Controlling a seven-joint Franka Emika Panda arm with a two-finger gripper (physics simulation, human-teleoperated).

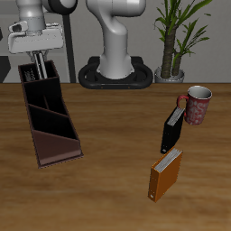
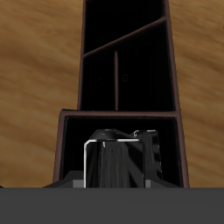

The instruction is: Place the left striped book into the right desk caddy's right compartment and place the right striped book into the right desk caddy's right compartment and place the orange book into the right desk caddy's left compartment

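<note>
The right desk caddy [image 1: 38,137] is a long maroon box lying toward the table's front edge. My gripper [image 1: 41,63] hangs over its far, full-height end, the right compartment [image 2: 72,144]. It is shut on the right striped book [image 1: 42,72], which stands upright and reaches down into that compartment [image 2: 112,164]. A second striped spine, the left striped book [image 2: 150,153], stands beside it inside. The longer sloped left compartment [image 1: 56,135] holds nothing. The orange book [image 1: 165,173] stands upright far across the table near the front edge.
A plain black book [image 1: 171,129] stands behind the orange book, leaning by a red patterned mug [image 1: 196,104]. A potted plant [image 1: 176,41] and the robot base [image 1: 115,68] are at the table's back.
</note>
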